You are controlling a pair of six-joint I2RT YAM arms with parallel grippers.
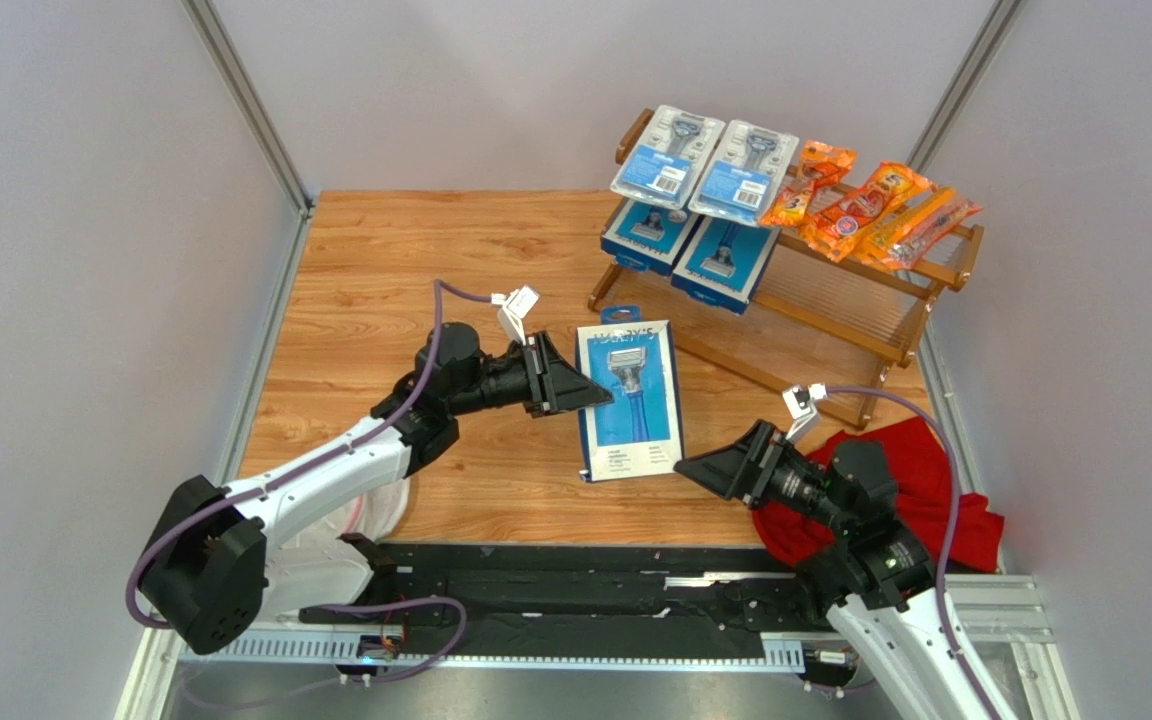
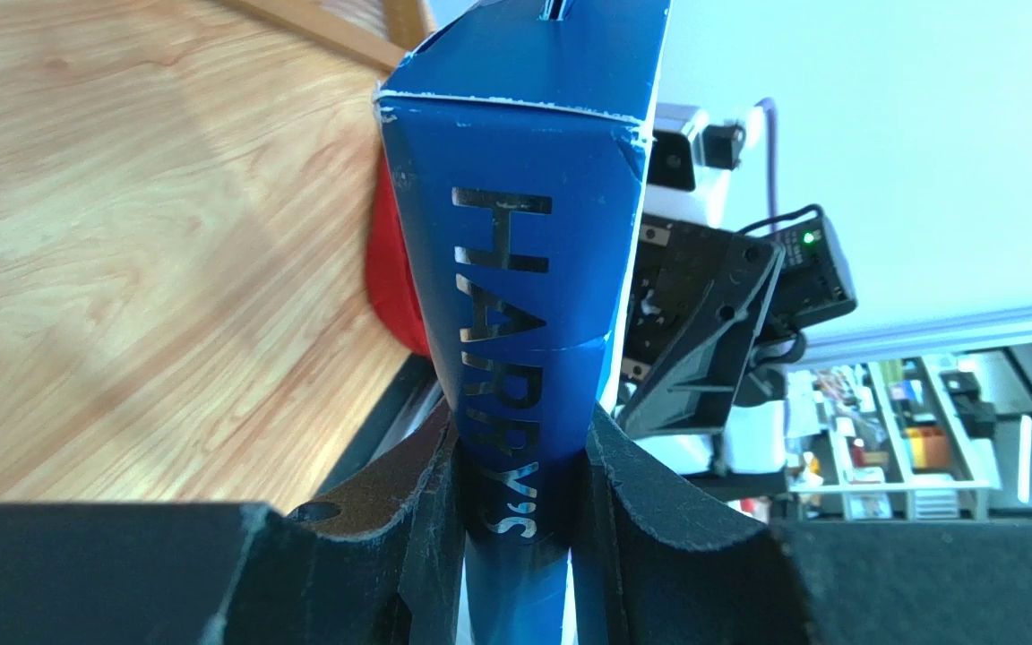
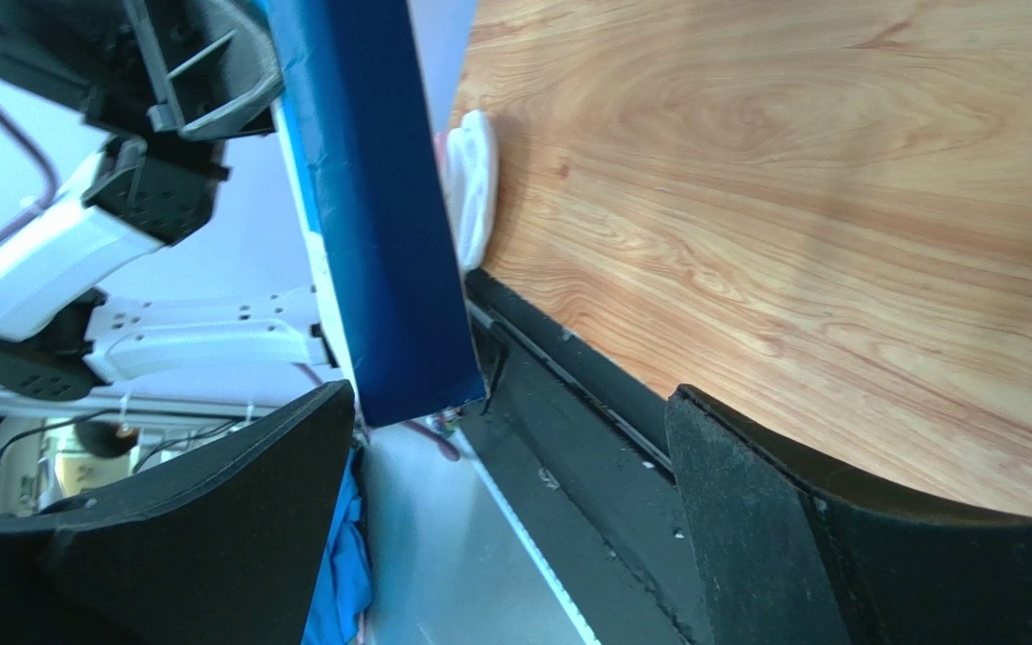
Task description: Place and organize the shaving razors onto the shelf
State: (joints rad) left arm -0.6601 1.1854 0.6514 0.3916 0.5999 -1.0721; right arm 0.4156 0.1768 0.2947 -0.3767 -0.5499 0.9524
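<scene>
My left gripper [image 1: 579, 393] is shut on the left edge of a flat blue razor box [image 1: 629, 399], holding it above the wooden table. In the left wrist view the box [image 2: 522, 229] stands between the pads, silver lettering on its side. My right gripper [image 1: 692, 470] is open, just right of the box's near corner, not touching; the box [image 3: 374, 215] shows edge-on in its view. The brown shelf [image 1: 853, 300] at back right holds two blister packs [image 1: 702, 162] and several orange bags [image 1: 875, 210] on top, two blue boxes [image 1: 692, 249] on the lower tier.
A red cloth [image 1: 913, 480] lies on the table under my right arm. A black rail [image 1: 612, 578] runs along the near table edge. Grey walls close in left, right and back. The lower tier's right part is bare slats.
</scene>
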